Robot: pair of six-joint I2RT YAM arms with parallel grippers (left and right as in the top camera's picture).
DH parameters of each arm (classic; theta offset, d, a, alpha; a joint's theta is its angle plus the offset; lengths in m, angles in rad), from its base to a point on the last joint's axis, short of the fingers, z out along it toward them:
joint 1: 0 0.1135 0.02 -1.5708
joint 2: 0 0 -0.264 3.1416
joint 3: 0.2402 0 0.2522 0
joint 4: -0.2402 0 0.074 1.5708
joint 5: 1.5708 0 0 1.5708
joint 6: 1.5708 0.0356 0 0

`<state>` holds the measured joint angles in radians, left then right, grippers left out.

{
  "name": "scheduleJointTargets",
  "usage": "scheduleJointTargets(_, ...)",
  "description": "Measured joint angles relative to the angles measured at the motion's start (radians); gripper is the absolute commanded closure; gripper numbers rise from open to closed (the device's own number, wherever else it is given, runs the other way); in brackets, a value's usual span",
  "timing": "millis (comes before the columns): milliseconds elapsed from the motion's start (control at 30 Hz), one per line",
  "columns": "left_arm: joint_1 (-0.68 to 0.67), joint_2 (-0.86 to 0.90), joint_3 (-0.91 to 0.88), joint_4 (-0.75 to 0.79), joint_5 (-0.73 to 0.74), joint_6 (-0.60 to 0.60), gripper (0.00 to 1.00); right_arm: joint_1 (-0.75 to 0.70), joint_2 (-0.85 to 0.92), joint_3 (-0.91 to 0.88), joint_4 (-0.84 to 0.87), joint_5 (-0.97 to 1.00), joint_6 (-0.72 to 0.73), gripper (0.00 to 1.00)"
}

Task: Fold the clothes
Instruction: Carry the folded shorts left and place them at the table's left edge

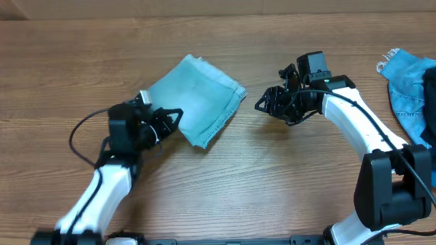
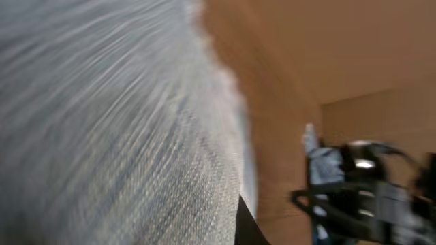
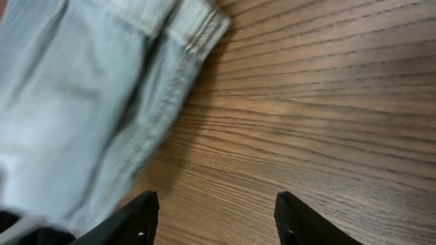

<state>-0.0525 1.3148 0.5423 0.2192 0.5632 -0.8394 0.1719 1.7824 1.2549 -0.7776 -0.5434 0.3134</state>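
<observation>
A pale light-blue denim garment is held up, folded into a rough rectangle, over the middle of the table, one of the clothes. My left gripper sits at its lower left edge, shut on the fabric. In the left wrist view the blurred denim fills most of the frame, pressed against one black finger. My right gripper hovers just right of the garment, open. In the right wrist view its fingers stand apart over bare wood, with the garment's seamed edge at the upper left.
A heap of medium-blue denim with frayed white edges lies at the far right edge of the table. The right arm shows in the left wrist view. Bare wooden tabletop surrounds the folded garment.
</observation>
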Motion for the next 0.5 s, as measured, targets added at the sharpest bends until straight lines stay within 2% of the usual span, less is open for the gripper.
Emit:
scheduleJointTargets(233,0.0,-0.273,0.022,-0.199,-0.003,0.0,0.96,0.0,0.0,0.0,0.0,0.0,0.0,0.41)
scheduleJointTargets(367,0.0,-0.313,0.11,-0.286,-0.006,-0.002,0.96,0.0,0.0,0.0,0.0,0.0,0.0,0.41)
scheduleJointTargets(500,0.0,-0.316,0.275,-0.366,-0.006,-0.003,0.96,0.0,0.0,0.0,0.0,0.0,0.0,0.42)
